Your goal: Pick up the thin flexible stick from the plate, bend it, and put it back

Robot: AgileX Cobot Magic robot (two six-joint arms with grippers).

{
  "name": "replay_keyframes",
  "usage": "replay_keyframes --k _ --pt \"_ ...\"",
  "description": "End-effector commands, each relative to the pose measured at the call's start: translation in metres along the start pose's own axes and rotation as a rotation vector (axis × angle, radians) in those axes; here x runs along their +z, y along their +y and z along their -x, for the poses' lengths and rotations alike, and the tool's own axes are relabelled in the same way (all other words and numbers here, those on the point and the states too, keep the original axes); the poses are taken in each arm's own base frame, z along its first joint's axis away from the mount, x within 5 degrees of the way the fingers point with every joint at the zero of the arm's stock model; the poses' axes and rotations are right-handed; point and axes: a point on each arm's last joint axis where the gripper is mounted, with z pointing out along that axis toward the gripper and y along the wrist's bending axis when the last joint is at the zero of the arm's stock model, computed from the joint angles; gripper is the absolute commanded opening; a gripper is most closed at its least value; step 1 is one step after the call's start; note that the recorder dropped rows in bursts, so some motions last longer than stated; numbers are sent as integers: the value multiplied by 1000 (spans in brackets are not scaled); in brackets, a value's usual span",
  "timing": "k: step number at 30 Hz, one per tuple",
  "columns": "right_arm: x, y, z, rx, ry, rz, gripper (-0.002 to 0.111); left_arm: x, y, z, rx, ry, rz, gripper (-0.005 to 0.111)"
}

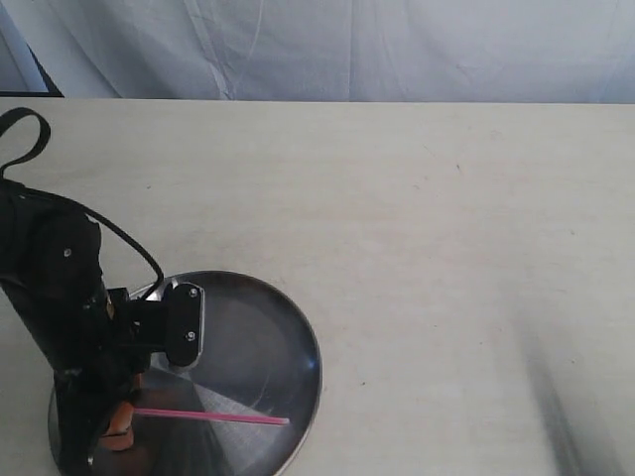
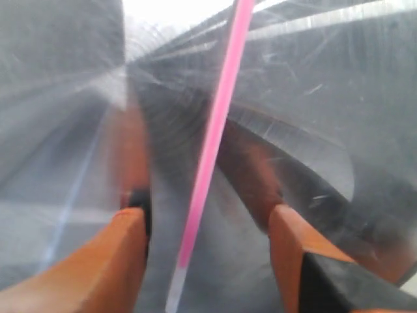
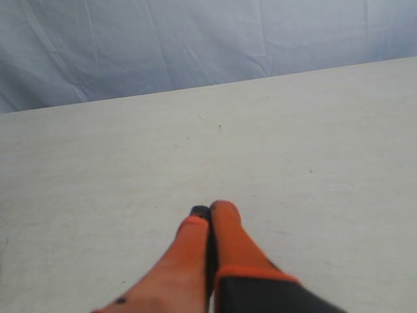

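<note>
The thin flexible stick (image 1: pixel 213 416) lies straight across the near part of the plate (image 1: pixel 288 337), a round steel dish at the lower left of the table. My left gripper (image 1: pixel 121 424) is down on the plate over the stick's left end. In the left wrist view the pink stick (image 2: pixel 212 147) runs between the two orange fingers (image 2: pixel 124 244), which stand apart on either side of it without touching it; its whitish tip lies near the gripper (image 2: pixel 207 218), which is open. My right gripper (image 3: pixel 210 215) is shut with nothing in it, above bare table, and is out of the exterior view.
The pale table (image 1: pixel 446 248) stretches to the right and far side of the plate. A wrinkled grey-blue cloth (image 1: pixel 327 45) hangs behind the far edge. The left arm's black body and cable (image 1: pixel 60 288) stand over the plate's left rim.
</note>
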Motion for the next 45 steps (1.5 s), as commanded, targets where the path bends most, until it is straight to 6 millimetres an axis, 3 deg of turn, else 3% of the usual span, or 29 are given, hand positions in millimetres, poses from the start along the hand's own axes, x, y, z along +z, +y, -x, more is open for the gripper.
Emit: replay_keyframes --k 1,6,12,16,23,33,45 --pt "0 0 0 -4 -13 -4 0 7 2 0 9 26 6 55" --pt "0 0 0 -4 -13 -4 0 13 3 -1 4 42 -9 51" --pt "0 0 0 -4 -13 -4 0 14 2 -1 4 47 -16 14" --pt "0 0 0 -4 -13 -4 0 14 2 -1 4 47 -16 0" --pt "0 0 0 -4 -13 -4 0 7 0 1 -26 5 -6 0" --pt "0 0 0 -2 -13 -3 0 -52 -15 12 -163 -288 90 0" --pt "0 -1 4 -11 -65 -8 0 -78 -31 27 -357 -550 -37 0"
